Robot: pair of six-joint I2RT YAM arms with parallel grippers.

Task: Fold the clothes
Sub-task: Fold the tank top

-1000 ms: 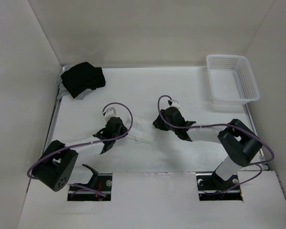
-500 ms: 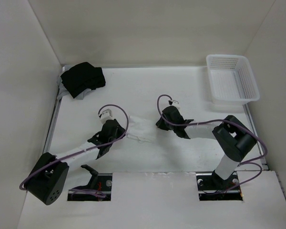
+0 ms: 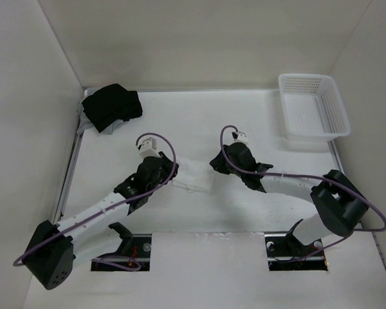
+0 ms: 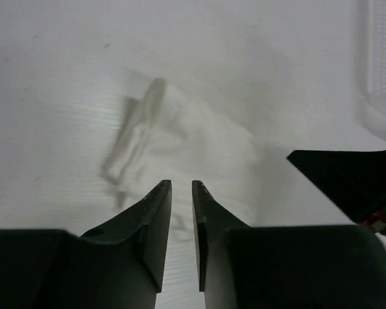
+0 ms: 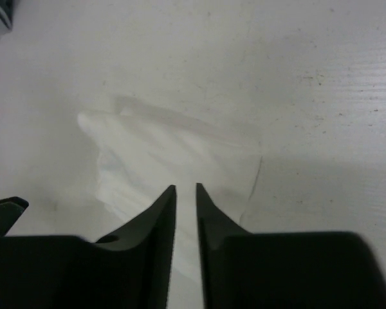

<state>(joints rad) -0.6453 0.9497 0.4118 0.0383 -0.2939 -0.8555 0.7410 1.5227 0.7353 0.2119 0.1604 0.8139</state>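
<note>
Left gripper [image 4: 181,185] and right gripper [image 5: 185,187] flank the crumpled white garment [image 3: 192,175] at the middle of the bench [image 3: 257,122], seemingly to stretch it flat. Both sets of jaws stand nearly together; they pinch no fabric

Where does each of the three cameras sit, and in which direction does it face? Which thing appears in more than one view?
Top external: above and behind the bases, facing down on the table; shows both arms, left claw, right claw, white garment, black bundle, basket.
Left wrist: on the left wrist, facing along its fingers toward the garment; own claw at the bottom.
Right wrist: on the right wrist, facing the garment from the opposite side; own claw at the bottom.
Shared: all three show the garment.
</note>
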